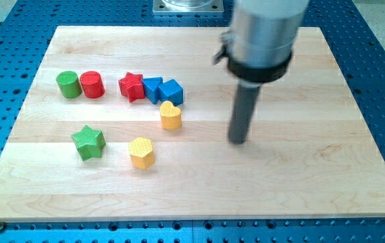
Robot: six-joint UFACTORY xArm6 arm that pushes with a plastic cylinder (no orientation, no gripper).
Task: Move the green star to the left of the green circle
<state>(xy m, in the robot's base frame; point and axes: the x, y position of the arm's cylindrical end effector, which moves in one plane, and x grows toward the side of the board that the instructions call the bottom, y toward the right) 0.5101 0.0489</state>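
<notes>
The green star (88,142) lies on the wooden board at the view's lower left. The green circle (68,84) stands at the upper left, above the star and a little to its left. My tip (238,140) rests on the board right of centre, far to the right of both green blocks and touching no block.
A red circle (92,84) stands right beside the green circle. A red star (132,86), a blue block (152,89) and a blue cube (171,91) sit in a tight row. A yellow heart (171,115) and a yellow hexagon (142,152) lie below them.
</notes>
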